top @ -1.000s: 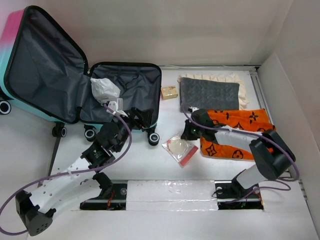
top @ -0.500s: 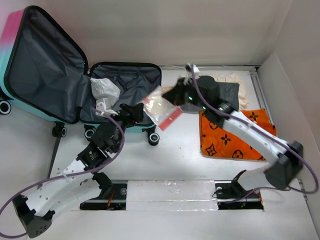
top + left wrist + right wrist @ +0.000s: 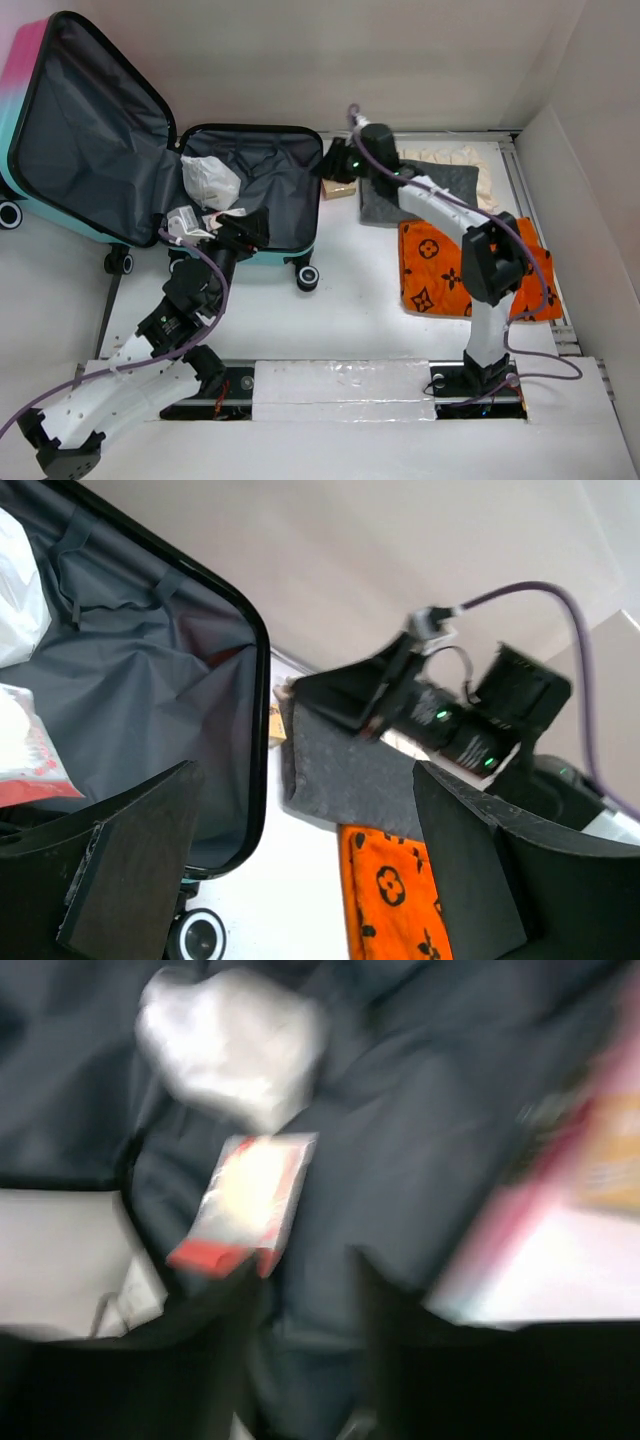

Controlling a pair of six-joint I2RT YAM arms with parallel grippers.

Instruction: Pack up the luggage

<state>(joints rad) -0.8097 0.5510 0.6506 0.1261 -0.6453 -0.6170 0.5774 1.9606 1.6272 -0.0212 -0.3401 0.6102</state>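
The right arm stretches far left, its gripper (image 3: 332, 163) over the right rim of the luggage (image 3: 275, 195) with fingers parted and empty, while the left gripper (image 3: 250, 228) hangs wide open at the case's near edge. The luggage lies open at far left, beside a grey towel (image 3: 450, 185) and an orange towel (image 3: 440, 275). The red-edged clear packet (image 3: 250, 1195), carried half a second ago, now lies on the lining near a crumpled plastic bag (image 3: 210, 178).

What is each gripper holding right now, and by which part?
Nothing. The left gripper is open with nothing between its fingers; the right gripper looks empty too, and the red-edged packet lies in the luggage.
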